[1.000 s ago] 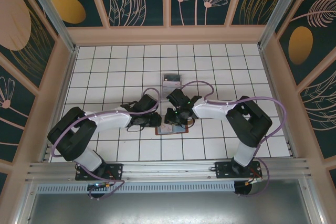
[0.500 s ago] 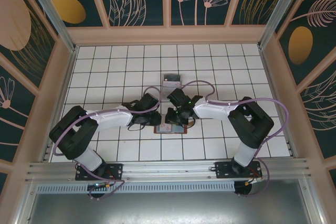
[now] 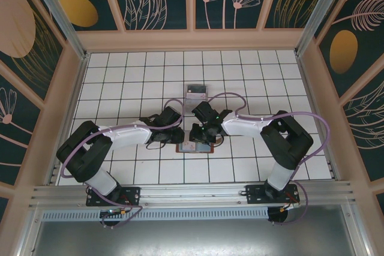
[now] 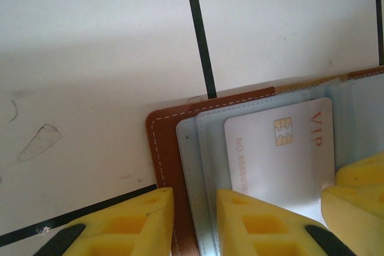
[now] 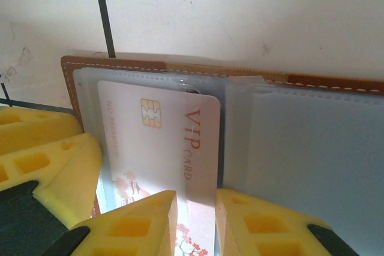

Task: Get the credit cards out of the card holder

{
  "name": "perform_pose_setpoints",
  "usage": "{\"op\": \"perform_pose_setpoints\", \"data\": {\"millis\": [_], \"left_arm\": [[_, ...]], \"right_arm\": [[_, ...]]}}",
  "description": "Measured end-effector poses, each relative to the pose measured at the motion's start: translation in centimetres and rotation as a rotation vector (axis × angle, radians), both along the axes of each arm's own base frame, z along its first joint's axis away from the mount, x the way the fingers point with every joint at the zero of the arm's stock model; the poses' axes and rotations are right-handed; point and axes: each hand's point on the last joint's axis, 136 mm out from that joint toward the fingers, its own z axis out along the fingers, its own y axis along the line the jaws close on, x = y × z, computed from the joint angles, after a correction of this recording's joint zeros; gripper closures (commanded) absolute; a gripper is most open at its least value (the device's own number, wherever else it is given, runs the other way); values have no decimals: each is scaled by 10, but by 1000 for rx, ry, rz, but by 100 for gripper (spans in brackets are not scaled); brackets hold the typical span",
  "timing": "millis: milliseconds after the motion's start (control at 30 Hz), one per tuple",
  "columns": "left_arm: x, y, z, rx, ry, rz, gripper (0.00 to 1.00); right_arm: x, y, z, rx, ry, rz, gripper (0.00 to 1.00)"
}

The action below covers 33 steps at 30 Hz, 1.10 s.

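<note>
- Reddish-brown stitched-leather card holder lies opened out flat on the white tiled floor, between the two arms. Its blue-grey sleeves face up.
- One thin, pale lavender-grey credit card with a gold chip and red "VIP" lettering sits in the half toward the left arm, close to the outer stitched edge. The other half shows a blank sleeve. Whether more cards lie beneath this one I cannot tell.
- Right gripper: yellow fingers narrowly parted, a slit between them. The tips sit over the near end of the credit card, and its flower-printed end shows in the slit. No pinch is visible. My guess is that the tips bear down on the card's face.
- Left gripper: also narrowly parted. It straddles the outer edge of the card holder, one finger by the leather border and the other over the sleeve at the card's near corner. Nothing is clamped that I can make out. It is probably pinning the holder down.
- Key relation: the card's long axis runs from the holder's far stitched edge straight back toward the right gripper. The right arm is nearer and directly in line. The left gripper is just beside it, on the outer side.
- Judgement: the next move is to draw the card along that long axis, toward the right wrist, with the holder pinned.
- I cannot tell which way the sleeve mouth opens. If it opens sideways, that pull would bind.
- Risk: the holder slides along with the card.
</note>
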Motion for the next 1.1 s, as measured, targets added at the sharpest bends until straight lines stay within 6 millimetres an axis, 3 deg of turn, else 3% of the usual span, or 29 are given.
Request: {"op": "perform_pose_setpoints", "data": {"millis": [567, 1100], "left_arm": [[0, 0, 0, 4, 2, 1, 74], [0, -2, -2, 7, 9, -9, 78]], "right_arm": [[0, 0, -3, 27, -6, -8, 72], [-1, -2, -7, 126, 3, -24, 77]]}}
